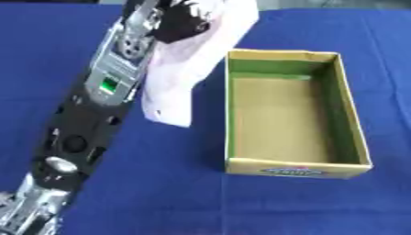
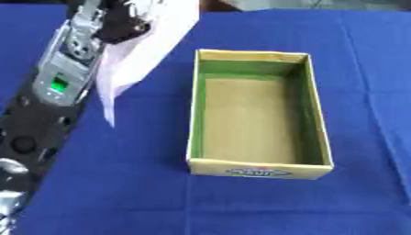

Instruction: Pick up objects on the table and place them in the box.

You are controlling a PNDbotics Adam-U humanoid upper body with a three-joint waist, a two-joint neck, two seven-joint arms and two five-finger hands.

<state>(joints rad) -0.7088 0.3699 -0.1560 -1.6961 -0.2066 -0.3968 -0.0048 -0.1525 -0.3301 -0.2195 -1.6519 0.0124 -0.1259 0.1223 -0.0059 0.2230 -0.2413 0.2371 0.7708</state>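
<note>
My left hand (image 1: 180, 20) is raised at the top of the left eye view, its fingers curled round the upper part of a pale pink-white cloth (image 1: 180, 78). The cloth hangs down from the hand, its lower corner ending just left of the box. The open cardboard box (image 1: 351, 124) has green inner walls, a brown floor and nothing inside. It stands on the blue table cover to the right of the hand and cloth. My left arm (image 1: 88, 124) runs from the lower left corner up to the hand. My right hand shows in neither view.
A blue cloth (image 1: 185, 193) covers the whole table. The box bears a small printed label (image 1: 293, 171) on its near wall.
</note>
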